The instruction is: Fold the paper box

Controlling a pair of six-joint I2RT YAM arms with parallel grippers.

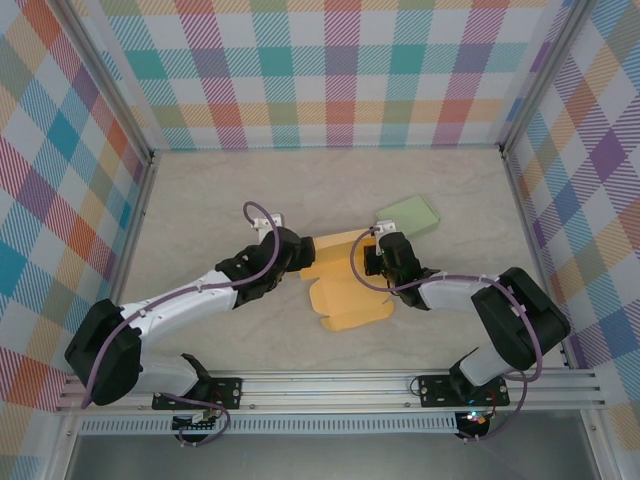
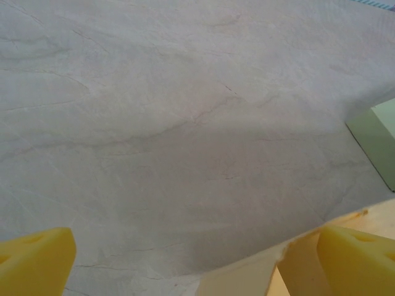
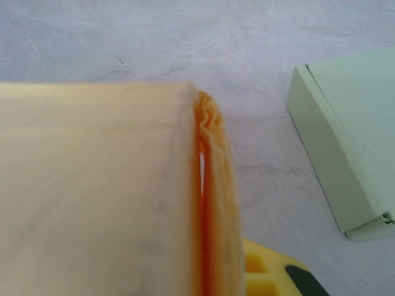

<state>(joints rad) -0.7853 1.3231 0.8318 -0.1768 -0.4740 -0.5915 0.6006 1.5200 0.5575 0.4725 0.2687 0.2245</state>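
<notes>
Pale table (image 1: 220, 190); paper box (image 1: 350, 300), green box (image 1: 408, 215)

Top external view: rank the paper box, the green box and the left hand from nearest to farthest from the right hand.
From the right hand:
1. paper box, right at its fingers.
2. green box, just beyond it, slightly to the right.
3. left hand, across the paper box, on the left.

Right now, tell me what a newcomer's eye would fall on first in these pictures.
The partly folded orange-yellow cardboard box lies mid-table, with the left pincer and the right pincer at its far corners. Just beyond it to the right sits a pale green folded paper box. Bright plaid walls ring the grey marbled table.
</notes>
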